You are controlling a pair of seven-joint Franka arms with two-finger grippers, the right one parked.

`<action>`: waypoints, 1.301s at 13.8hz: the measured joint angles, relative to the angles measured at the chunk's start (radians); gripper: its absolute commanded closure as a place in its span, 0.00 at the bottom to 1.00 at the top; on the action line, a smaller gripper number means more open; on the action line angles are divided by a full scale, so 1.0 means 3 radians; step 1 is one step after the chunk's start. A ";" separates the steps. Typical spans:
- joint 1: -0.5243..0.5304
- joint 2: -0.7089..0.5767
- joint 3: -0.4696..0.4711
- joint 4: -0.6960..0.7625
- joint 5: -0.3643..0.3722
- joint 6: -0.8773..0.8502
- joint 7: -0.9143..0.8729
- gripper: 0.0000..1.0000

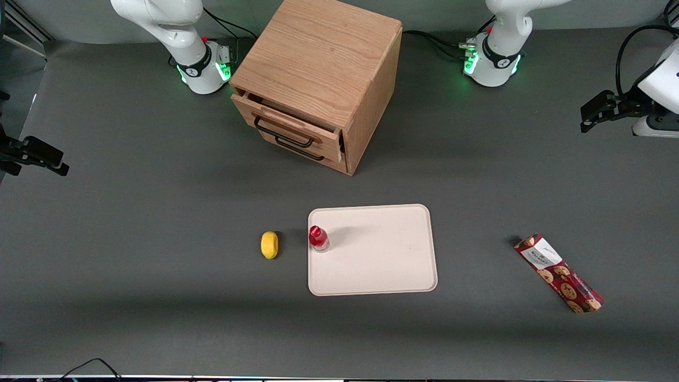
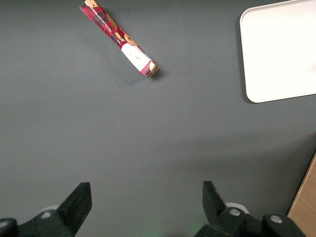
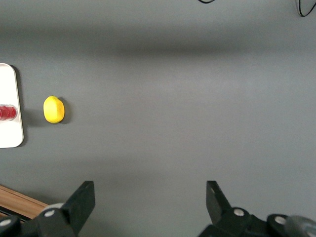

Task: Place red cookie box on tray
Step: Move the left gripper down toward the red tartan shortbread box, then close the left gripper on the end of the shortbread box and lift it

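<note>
The red cookie box (image 1: 559, 273) lies flat on the grey table toward the working arm's end, well apart from the tray, with its white label end pointing away from the front camera. It also shows in the left wrist view (image 2: 121, 40). The cream-white tray (image 1: 382, 260) lies mid-table, in front of the drawer cabinet; one corner of it shows in the left wrist view (image 2: 281, 49). My left gripper (image 1: 585, 120) hangs above the table, farther from the front camera than the box. It is open and empty (image 2: 145, 197), over bare table.
A small red-capped bottle (image 1: 318, 238) stands on the tray's edge nearest the parked arm. A yellow lemon (image 1: 269, 244) lies on the table beside it. The wooden drawer cabinet (image 1: 318, 79) stands farther back, its top drawer slightly open.
</note>
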 measured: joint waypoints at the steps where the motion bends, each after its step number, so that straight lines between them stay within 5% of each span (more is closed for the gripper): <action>1: 0.0000 -0.0001 0.0000 0.0000 0.0000 0.0000 0.0000 0.00; 8: 0.0020 0.0216 0.0013 -0.0066 0.0001 0.0197 -0.0035 0.00; 13: 0.0015 0.1122 0.0092 0.0279 0.0001 0.0647 -0.0554 0.00; 18: -0.0245 0.2244 0.0510 0.0945 -0.0003 0.1182 -0.0914 0.00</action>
